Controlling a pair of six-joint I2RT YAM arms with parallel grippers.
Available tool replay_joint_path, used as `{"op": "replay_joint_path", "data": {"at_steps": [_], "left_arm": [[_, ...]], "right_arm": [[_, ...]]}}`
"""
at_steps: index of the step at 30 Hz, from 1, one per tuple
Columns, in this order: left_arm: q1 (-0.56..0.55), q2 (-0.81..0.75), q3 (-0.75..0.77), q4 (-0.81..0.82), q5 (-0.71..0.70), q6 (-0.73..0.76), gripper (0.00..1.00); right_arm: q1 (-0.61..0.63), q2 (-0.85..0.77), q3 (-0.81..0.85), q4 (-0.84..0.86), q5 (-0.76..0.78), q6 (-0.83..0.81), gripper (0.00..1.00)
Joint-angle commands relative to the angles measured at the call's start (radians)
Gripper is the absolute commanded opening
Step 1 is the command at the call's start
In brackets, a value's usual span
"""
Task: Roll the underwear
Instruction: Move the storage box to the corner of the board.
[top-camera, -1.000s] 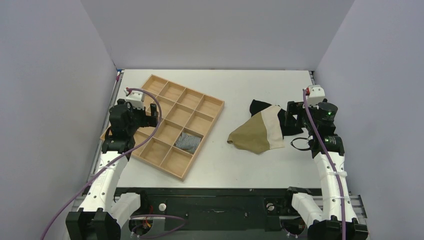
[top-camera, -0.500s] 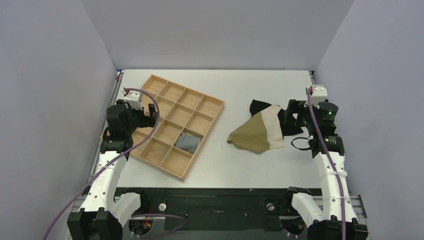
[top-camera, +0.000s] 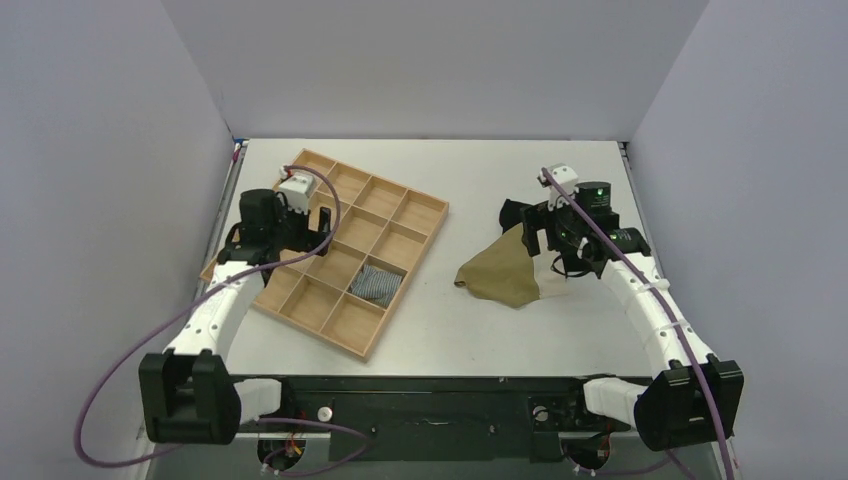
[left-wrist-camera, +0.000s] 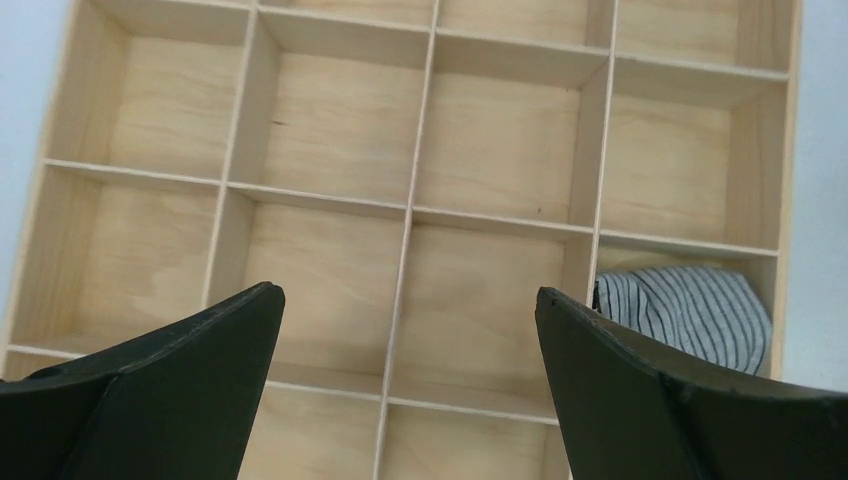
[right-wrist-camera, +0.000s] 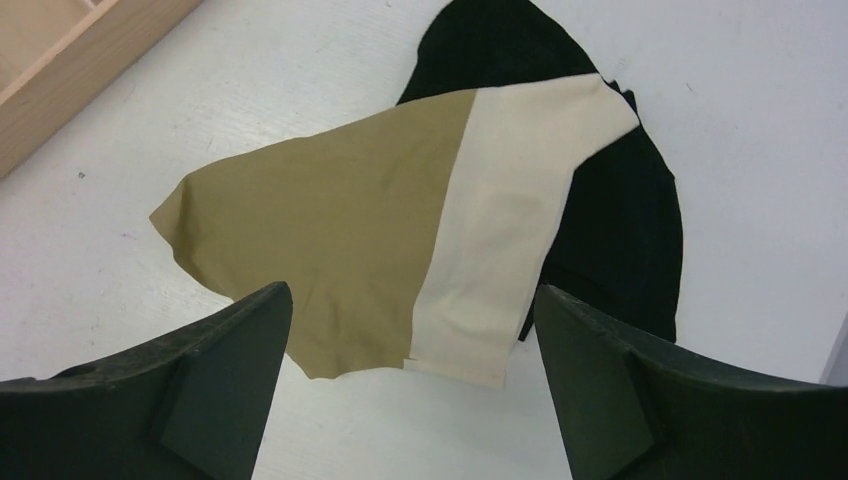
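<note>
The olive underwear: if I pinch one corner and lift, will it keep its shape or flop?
Probably floppy: the underwear lies flat and thin with a wavy edge, so a lifted corner would likely drape. It partly covers the black garment, so dragging may tug that along.

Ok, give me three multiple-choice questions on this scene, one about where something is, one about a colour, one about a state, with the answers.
1. Where is the striped cloth roll?
A) in a compartment of the wooden tray
B) draped over its rim
C) held in a gripper

2. What colour is the panel on the underwear?
A) red
B) cream-white
C) blue

3. How is the right gripper?
A) shut on the underwear
B) shut and empty
C) open above the underwear

Answers: 1 A, tray walls surround the roll. 2 B, the panel beside the olive part is cream-white. 3 C, its fingers stand wide apart with the garment lying below them.
</note>
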Motion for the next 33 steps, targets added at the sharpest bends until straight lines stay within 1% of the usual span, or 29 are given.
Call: {"op": "replay_joint_path", "data": {"at_steps": [1,4,8,10,13,20,24,25,26,27,28,29,30,31,32,33], "left_arm": [[-0.072,0.168,0.071,-0.061,-0.096,0.076,0.97],[-0.115,0.304,0.126,-0.043,-0.127,0.084,0.97],[-0.142,0.462,0.221,-0.017,-0.155,0.075,1.00],[-0.145,0.523,0.272,-0.016,-0.163,0.069,0.94],[-0.148,0.581,0.334,-0.015,-0.172,0.065,0.91],[-0.152,0.681,0.408,-0.022,-0.172,0.041,0.81],[-0.156,0.723,0.451,-0.019,-0.142,0.015,0.72],[-0.165,0.742,0.467,-0.022,-0.146,0.013,0.67],[-0.169,0.755,0.479,-0.039,-0.164,0.010,0.64],[-0.171,0.780,0.504,-0.050,-0.171,0.005,0.58],[-0.172,0.795,0.518,-0.075,-0.183,-0.009,0.56],[-0.168,0.817,0.545,-0.086,-0.193,-0.018,0.50],[-0.165,0.826,0.563,-0.104,-0.204,-0.035,0.47],[-0.157,0.838,0.567,-0.109,-0.209,-0.044,0.41],[-0.151,0.841,0.572,-0.115,-0.218,-0.065,0.38],[-0.134,0.845,0.574,-0.117,-0.220,-0.076,0.31]], "right_arm": [[0.069,0.003,-0.021,0.071,0.102,-0.038,0.86],[0.076,0.002,-0.027,0.071,0.133,-0.041,0.86],[0.075,0.000,-0.038,0.071,0.156,-0.040,0.86],[0.074,-0.002,-0.041,0.071,0.151,-0.039,0.86],[0.074,0.000,-0.043,0.070,0.144,-0.038,0.86],[0.072,0.020,-0.036,0.066,0.141,-0.040,0.86],[0.072,0.030,-0.031,0.061,0.142,-0.041,0.86],[0.072,0.032,-0.032,0.060,0.143,-0.041,0.86],[0.071,0.032,-0.032,0.060,0.143,-0.041,0.86],[0.071,0.031,-0.034,0.057,0.142,-0.042,0.86],[0.071,0.031,-0.033,0.057,0.142,-0.042,0.86],[0.069,0.029,-0.033,0.056,0.142,-0.042,0.86],[0.069,0.029,-0.033,0.056,0.141,-0.043,0.86],[0.068,0.026,-0.033,0.056,0.142,-0.043,0.86],[0.067,0.026,-0.034,0.056,0.142,-0.044,0.86],[0.067,0.025,-0.036,0.056,0.141,-0.045,0.86]]}}
